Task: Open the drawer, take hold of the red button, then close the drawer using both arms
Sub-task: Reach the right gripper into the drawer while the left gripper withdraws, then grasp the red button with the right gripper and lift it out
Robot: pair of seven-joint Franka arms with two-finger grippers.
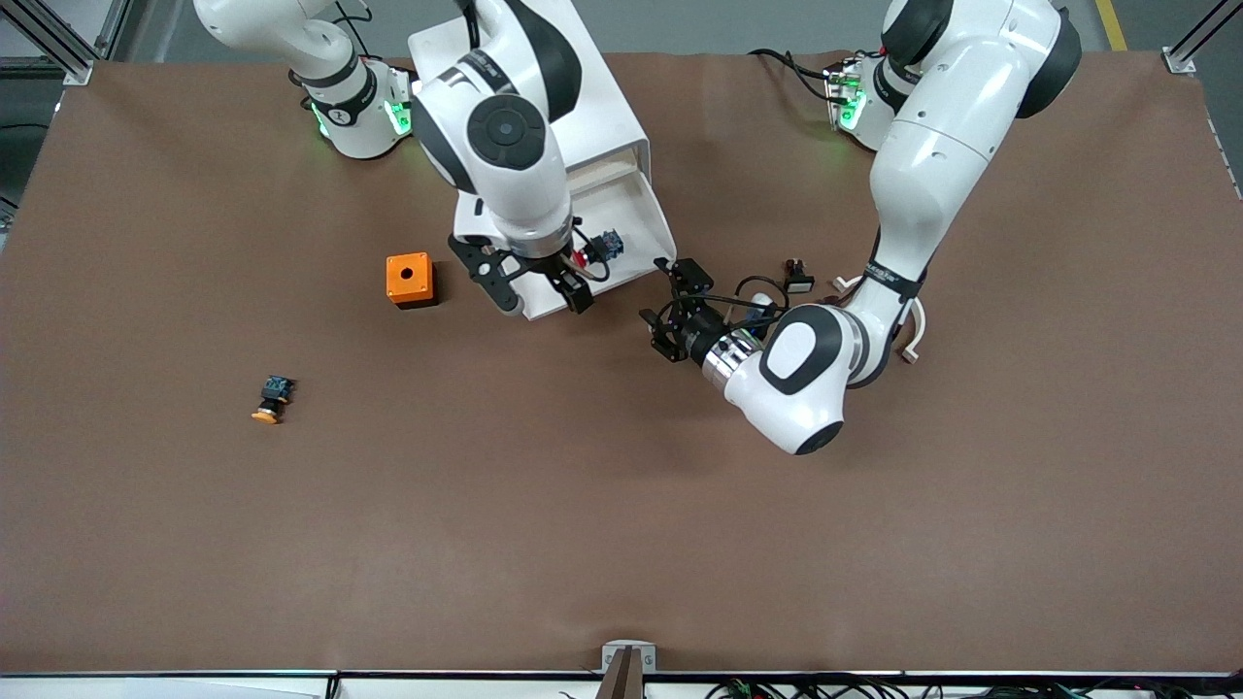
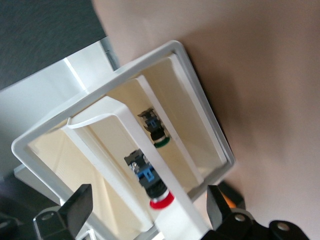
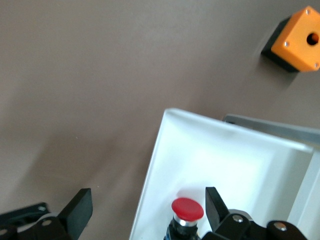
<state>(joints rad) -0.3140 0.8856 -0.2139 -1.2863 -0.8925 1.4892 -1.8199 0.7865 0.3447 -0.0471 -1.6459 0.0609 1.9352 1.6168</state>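
The white drawer (image 1: 643,216) stands pulled out of its cabinet (image 1: 583,107) toward the front camera. The button (image 1: 586,257), with a red cap, black body and blue rear block, lies in the drawer near its front wall. My right gripper (image 1: 546,303) hangs open over the drawer's front edge, with the red cap (image 3: 187,209) close to one finger (image 3: 216,206). My left gripper (image 1: 654,289) is open and empty, raised well above the table beside the drawer's corner at the left arm's end. It faces the drawer (image 2: 200,125) and the button (image 2: 152,186).
An orange box with a hole (image 1: 409,279) sits beside the drawer toward the right arm's end and shows in the right wrist view (image 3: 299,40). An orange-yellow capped twin (image 1: 273,398) lies nearer the front camera. A green-capped button (image 2: 156,131) lies in another drawer compartment. A small black part (image 1: 797,280) lies by the left arm.
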